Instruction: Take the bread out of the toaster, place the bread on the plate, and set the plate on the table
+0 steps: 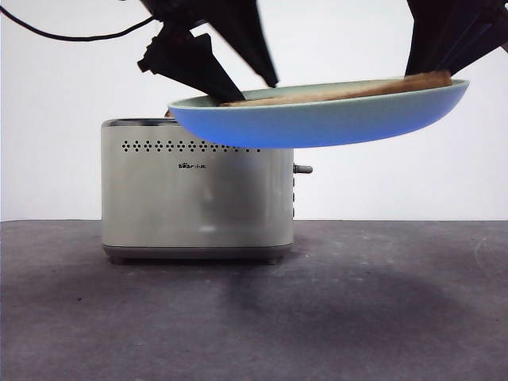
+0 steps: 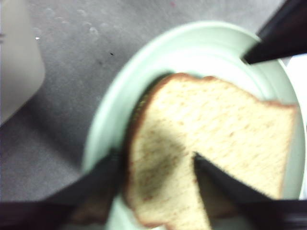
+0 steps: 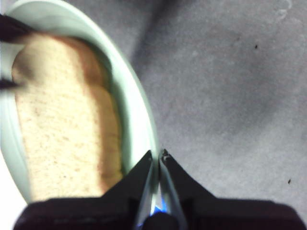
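1 toaster [image 1: 197,194]: boxy, silver, dotted holes, on matte grey table [image 1: 381,309]. 1 plate [image 1: 317,121]: round, mint-green, smooth, held in air w/ 1 bread [image 2: 211,153], tan speckled crumb, brown crust, lying flat on it. My left gripper [image 2: 156,165] spread over bread; my right gripper [image 3: 158,155] pinching plate rim.

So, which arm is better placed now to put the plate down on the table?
The right gripper: it is shut on the plate rim, holding it above the table. The left gripper is open over the bread.
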`<action>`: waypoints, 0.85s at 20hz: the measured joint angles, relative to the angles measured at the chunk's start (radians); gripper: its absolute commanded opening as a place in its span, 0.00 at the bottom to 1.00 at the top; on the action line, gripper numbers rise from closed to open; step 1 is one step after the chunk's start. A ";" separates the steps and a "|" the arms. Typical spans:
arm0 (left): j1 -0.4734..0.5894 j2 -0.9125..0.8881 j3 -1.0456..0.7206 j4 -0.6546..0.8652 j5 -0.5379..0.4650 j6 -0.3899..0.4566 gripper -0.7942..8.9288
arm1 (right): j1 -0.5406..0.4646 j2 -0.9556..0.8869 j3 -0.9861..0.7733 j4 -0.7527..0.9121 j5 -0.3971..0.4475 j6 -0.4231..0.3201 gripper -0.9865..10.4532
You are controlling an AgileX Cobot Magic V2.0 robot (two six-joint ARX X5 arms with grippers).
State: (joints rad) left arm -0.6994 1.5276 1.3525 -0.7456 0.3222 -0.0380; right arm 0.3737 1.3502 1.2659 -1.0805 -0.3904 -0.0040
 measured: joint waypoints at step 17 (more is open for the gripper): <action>-0.135 -0.242 0.359 -0.214 -0.368 0.031 0.57 | -0.125 0.039 0.000 -0.013 0.145 -0.028 0.08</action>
State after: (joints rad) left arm -0.8349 1.2854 1.7115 -0.9596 -0.0460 -0.0074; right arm 0.2489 1.3891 1.2659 -1.0935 -0.2459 -0.0322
